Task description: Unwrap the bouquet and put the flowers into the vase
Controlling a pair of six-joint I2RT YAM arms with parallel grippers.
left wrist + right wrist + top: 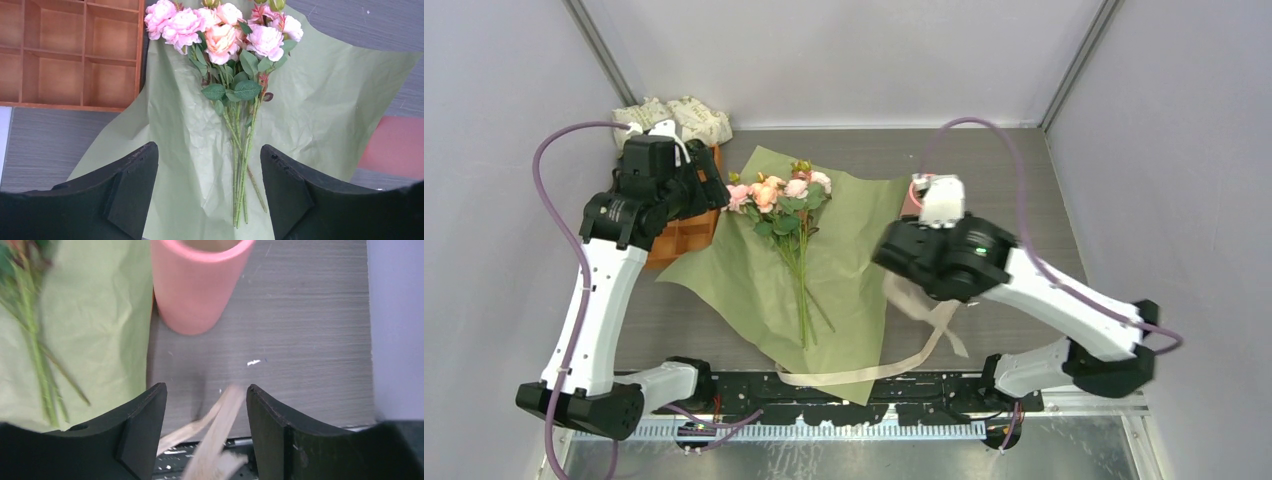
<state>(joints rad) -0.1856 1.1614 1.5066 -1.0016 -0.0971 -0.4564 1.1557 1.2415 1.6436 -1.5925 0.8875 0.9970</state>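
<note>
Flowers (789,215) lie on paper (844,250), stems 12-to-6, blooms at 12. Left claw (207,152) nearer, jaws apart, empty. Right claw (206,390) apart, facing vase (197,285).

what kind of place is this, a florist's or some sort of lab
Probably a robot lab test cell, not a florist's: plain walls box in a grey table, a left arm and a right arm are mounted at its near edge, and the flowers and vase are set out like props.
</note>
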